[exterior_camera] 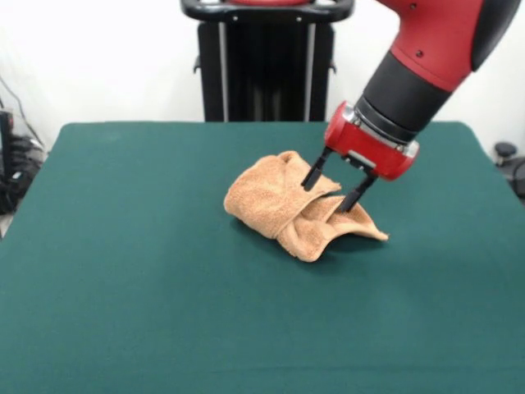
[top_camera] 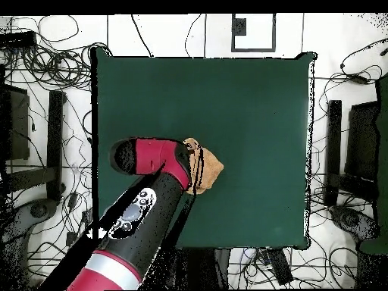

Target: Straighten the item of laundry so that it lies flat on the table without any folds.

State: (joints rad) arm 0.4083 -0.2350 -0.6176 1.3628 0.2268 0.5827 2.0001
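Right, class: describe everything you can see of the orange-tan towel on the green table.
The towel is light orange-tan terry cloth, soft and looped. It is crumpled into a bunched, folded heap, not flat, with one flap spreading toward the front view's right. It sits near the middle of the dark green table. The pincer, its two black fingers apart, hovers just above the folds. No tag shows.

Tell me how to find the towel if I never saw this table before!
Look at the big dark green table. Near its middle, under the red and black arm, two black jaws stand apart above a soft bunched lump. That lump is the towel: orange-tan, fuzzy and crumpled, the only thing lying on the green.
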